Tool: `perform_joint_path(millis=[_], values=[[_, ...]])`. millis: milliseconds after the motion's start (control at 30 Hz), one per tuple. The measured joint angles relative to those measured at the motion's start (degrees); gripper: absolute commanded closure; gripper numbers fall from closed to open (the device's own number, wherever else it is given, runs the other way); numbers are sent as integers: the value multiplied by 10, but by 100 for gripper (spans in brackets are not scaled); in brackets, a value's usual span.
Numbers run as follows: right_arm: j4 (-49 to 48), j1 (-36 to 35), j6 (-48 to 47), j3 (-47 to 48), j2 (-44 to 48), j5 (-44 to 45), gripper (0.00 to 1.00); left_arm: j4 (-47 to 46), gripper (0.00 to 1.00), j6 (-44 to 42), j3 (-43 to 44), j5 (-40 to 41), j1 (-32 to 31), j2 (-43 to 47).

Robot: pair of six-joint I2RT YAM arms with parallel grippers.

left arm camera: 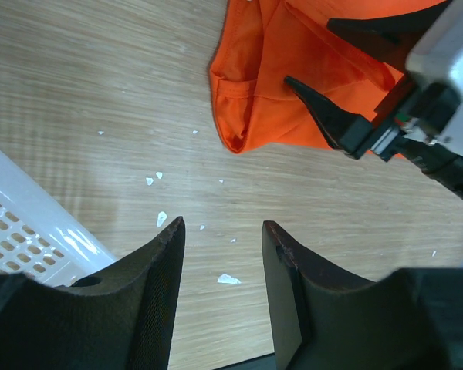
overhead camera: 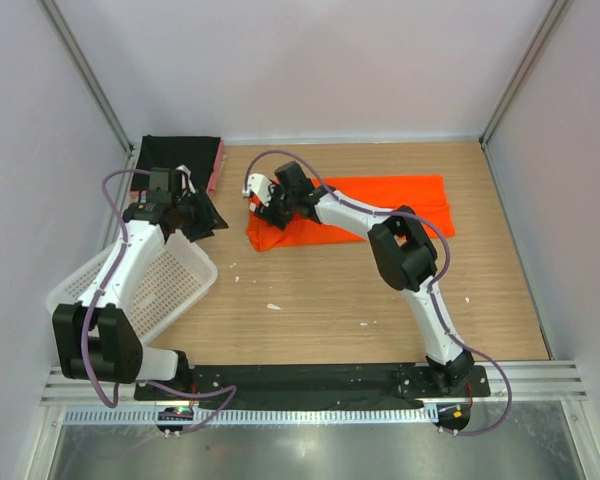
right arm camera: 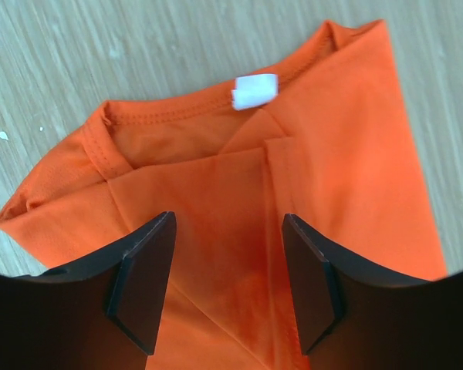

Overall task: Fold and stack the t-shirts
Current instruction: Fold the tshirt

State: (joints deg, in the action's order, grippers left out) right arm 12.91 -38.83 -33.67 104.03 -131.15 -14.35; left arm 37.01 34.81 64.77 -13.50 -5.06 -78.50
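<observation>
The orange-red t-shirt [overhead camera: 380, 205] lies part-folded mid-table under the right gripper [right arm camera: 228, 287], spread and empty, while the left gripper [left arm camera: 221, 227], likewise spread, hangs between the white mesh basket [overhead camera: 206, 263] and the folded black t-shirt [overhead camera: 180, 152].

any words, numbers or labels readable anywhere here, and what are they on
No readable text in any view.
White neck tag on the orange shirt: blank on the side that shows, no print.
Basket: no label or lettering visible.
</observation>
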Motion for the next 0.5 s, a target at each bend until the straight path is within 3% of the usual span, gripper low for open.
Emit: perform_joint_path(millis=[500], values=[[-31, -16, -38, 15, -36, 90, 58, -1, 54, -10, -15, 8, 0, 4]])
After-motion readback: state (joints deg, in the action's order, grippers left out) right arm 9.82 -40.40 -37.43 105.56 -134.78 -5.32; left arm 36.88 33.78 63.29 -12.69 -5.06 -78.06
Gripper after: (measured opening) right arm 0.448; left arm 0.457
